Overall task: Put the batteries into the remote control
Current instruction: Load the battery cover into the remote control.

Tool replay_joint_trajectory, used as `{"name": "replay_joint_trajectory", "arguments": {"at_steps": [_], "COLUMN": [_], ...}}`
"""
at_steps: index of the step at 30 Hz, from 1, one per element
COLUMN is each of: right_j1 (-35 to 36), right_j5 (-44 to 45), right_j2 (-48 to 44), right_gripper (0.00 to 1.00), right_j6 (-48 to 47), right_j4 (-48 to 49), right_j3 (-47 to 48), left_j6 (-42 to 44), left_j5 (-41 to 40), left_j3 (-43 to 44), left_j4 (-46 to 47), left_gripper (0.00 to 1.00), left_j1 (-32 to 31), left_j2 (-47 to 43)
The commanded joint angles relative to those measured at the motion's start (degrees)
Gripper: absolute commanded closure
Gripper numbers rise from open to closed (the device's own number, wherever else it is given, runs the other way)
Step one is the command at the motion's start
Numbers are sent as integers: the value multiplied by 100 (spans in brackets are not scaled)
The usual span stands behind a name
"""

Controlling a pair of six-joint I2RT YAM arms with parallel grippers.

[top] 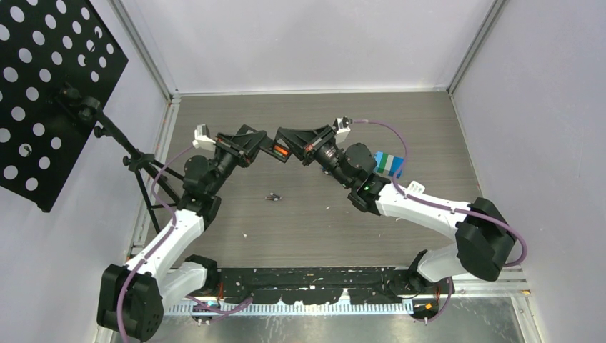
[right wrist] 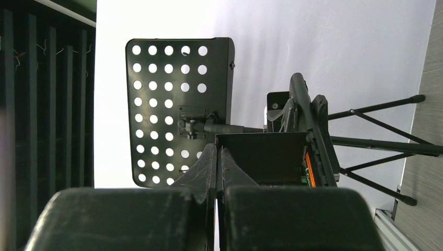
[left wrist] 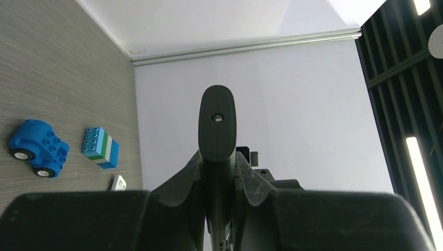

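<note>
Centre of overhead view, raised off table (top: 321,236): left claw (left wrist: 218,175) clamped on remote (left wrist: 217,123); right claw (right wrist: 219,167) closed, apparently pinching its edge. Orange battery (right wrist: 308,168) showed inside bay. Dark batteries (top: 272,196) lay loose lower centre. Best: left steadies, right releases and fetches one. Blocks (top: 386,163) right, clear of path.

grey wood-grain table (top: 300,121): dark batteries (top: 272,196) near middle; striped block (top: 388,163), blue toy car (left wrist: 37,148) at right.
</note>
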Motion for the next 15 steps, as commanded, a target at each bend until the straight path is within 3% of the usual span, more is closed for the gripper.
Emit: {"name": "replay_joint_trajectory", "arguments": {"at_steps": [1,15], "right_j1": [43,122], "right_j5": [122,68], "right_j2": [140,365], "right_gripper": [100,100], "right_j6": [27,-27], "right_j4": [490,651], "right_j3": [168,221], "left_j6": [-143,-337], "left_j5": [144,162], "left_j3": [37,5], "left_j4": [550,723], "left_gripper": [100,100], "left_j1": [26,26], "left_j2": [38,176]}}
